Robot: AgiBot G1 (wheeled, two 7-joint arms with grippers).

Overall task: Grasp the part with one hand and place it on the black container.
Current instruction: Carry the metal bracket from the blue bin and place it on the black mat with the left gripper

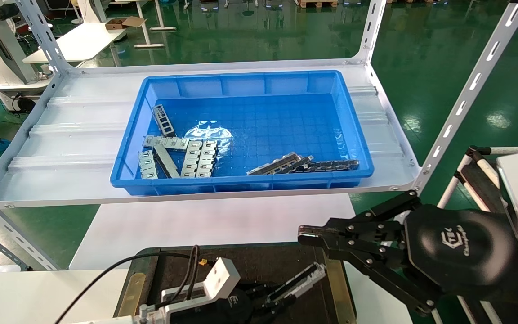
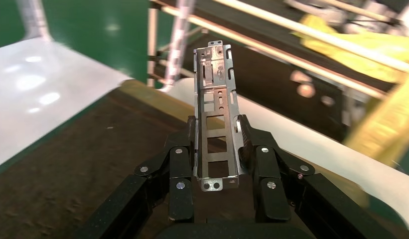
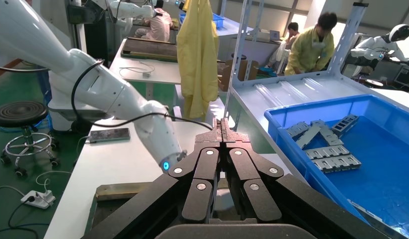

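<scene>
Our left pincer [image 2: 217,144], a black multi-finger claw on a glossy white arm, is clenched on the part [image 2: 216,114], one long narrow silvery metal channel with ladder-like cut-outs. The part juts forward beyond the fingertips, low over the black container [image 1: 259,265], a flat dark tray with brass-coloured edge strips directly beneath the pincer. We judge this low hold readies a gentle set-down.

Beyond it, one blue plastic bin [image 1: 353,130] holds roughly ten more metal pieces; overlaps prevent an exact count.

To the right, our right pincer [image 3: 222,130] hangs idle, fingers closed on nothing.
</scene>
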